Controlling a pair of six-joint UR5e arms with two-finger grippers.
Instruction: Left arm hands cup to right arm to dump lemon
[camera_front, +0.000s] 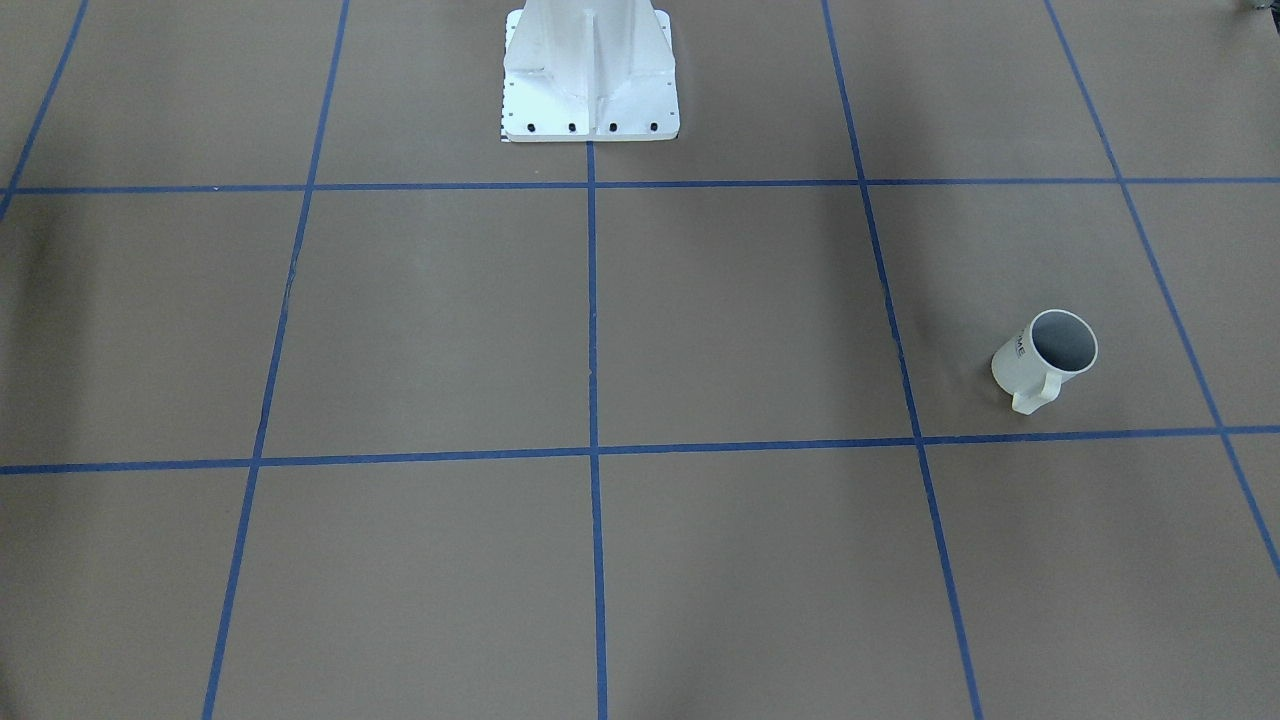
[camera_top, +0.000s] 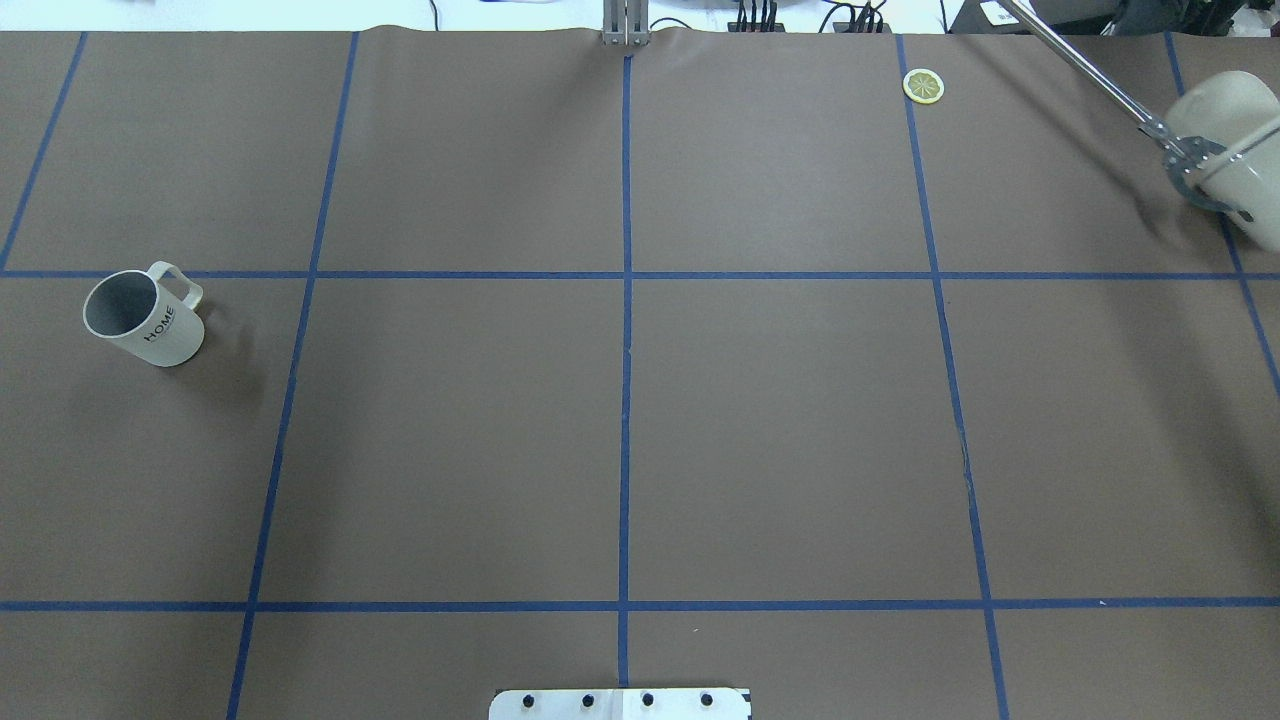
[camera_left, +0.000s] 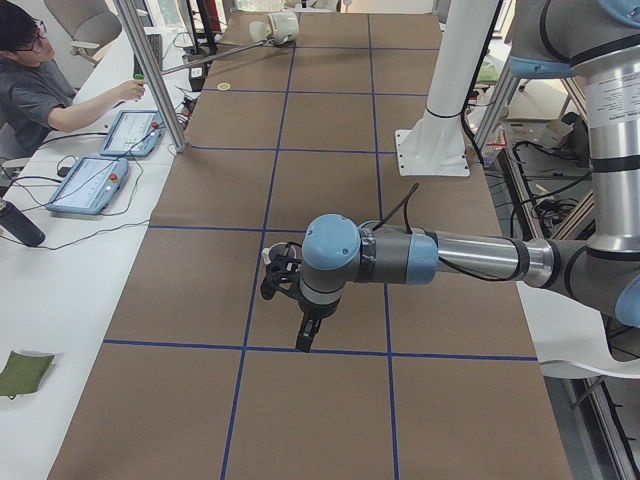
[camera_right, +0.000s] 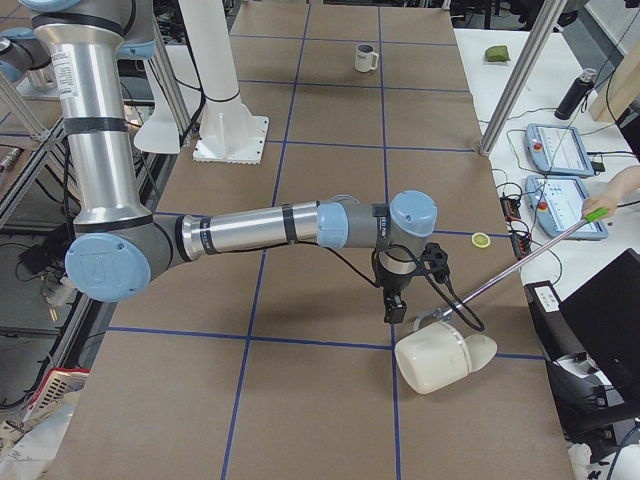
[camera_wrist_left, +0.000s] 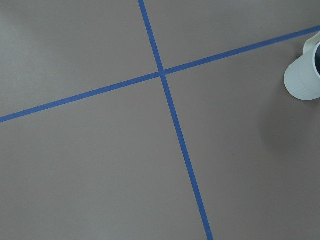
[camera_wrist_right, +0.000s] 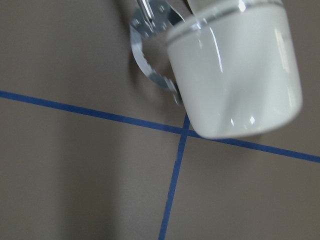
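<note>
The white "HOME" cup (camera_top: 145, 320) stands upright on the brown table at the robot's left, handle toward the far side. It also shows in the front view (camera_front: 1045, 360), the right side view (camera_right: 366, 58) and at the edge of the left wrist view (camera_wrist_left: 305, 75). A lemon slice (camera_top: 923, 85) lies flat on the table near the far edge, right of centre. The left gripper (camera_left: 305, 335) hangs above the table near the cup. The right gripper (camera_right: 395, 308) hangs over the table's right end. Both show only in side views, and both are open.
A white container (camera_top: 1225, 150) in a metal ring on a long pole sits at the table's right end, right under the right wrist camera (camera_wrist_right: 235, 70). An operator (camera_left: 30, 80) sits at the far side with tablets. The white robot base (camera_front: 590, 70) stands at the middle of the table's near edge.
</note>
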